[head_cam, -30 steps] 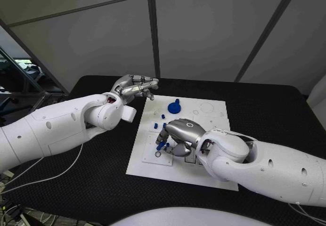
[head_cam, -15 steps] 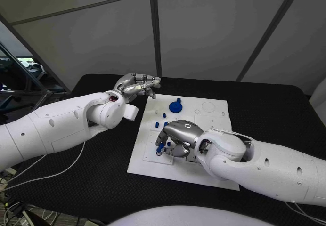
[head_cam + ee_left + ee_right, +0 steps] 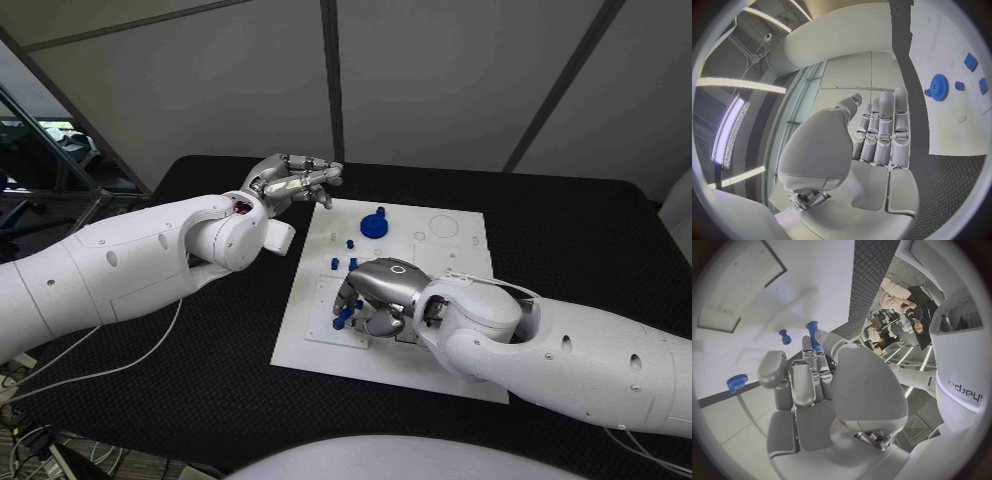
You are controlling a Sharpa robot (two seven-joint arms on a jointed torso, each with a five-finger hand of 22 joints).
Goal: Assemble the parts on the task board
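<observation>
Over task board [image 3: 433, 262], right hand [image 3: 378, 292] with blue peg [image 3: 812, 335]

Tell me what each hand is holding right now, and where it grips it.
The right hand pinches a small blue peg by one end at its fingertips; the left hand holds nothing.

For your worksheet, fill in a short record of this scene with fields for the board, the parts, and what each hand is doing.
board: white task board on the black table
gear: blue gear at the board's far end
pegs: small blue pegs standing mid-board
left hand: left hand off the board's far left corner, holding nothing
right hand: right hand over the board, holding a blue peg
</observation>
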